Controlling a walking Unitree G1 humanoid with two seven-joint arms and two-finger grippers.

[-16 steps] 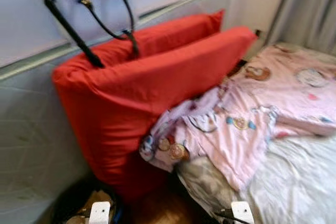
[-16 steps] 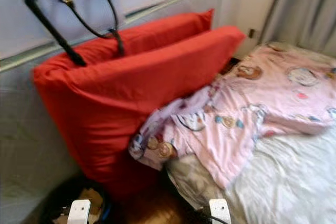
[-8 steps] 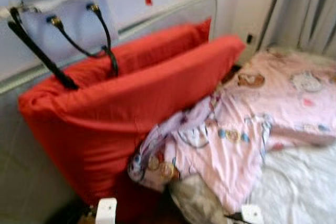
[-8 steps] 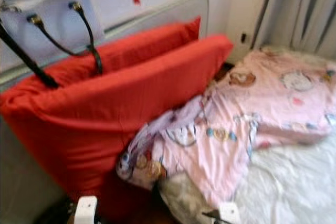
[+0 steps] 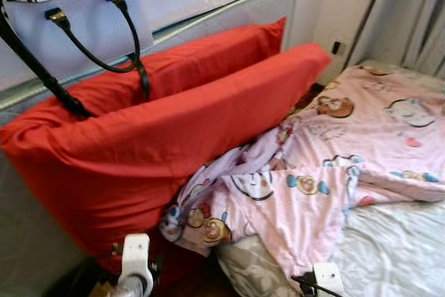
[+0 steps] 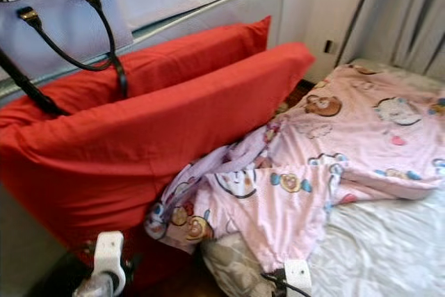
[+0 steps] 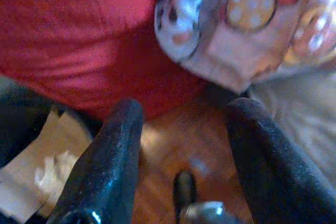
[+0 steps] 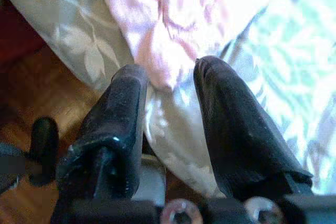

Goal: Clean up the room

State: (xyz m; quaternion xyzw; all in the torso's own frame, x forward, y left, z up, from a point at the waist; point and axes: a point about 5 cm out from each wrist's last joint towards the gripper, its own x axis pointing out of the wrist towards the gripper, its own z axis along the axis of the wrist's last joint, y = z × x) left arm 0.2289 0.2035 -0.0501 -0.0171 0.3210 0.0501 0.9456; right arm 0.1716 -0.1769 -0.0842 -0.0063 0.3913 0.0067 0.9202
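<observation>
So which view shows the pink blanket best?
The left eye view: the pink blanket spreads crumpled across the bed beside the folded red cushion. The right eye view matches; both wrist views catch blurred edges only.

folded red cushion: 1 (image 5: 160,137) | handbag: 1 (image 5: 69,15) | pink blanket: 1 (image 5: 334,165)

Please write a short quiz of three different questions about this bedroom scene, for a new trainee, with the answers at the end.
1. True or false: the handbag rests above the folded red cushion.
2. What lies on the bed? A) blue towel B) pink cartoon-print blanket C) green jacket
3. Fill in: the left gripper has its fingers ____ over the wooden floor.

Key: 1 true; 2 B; 3 open.
</observation>
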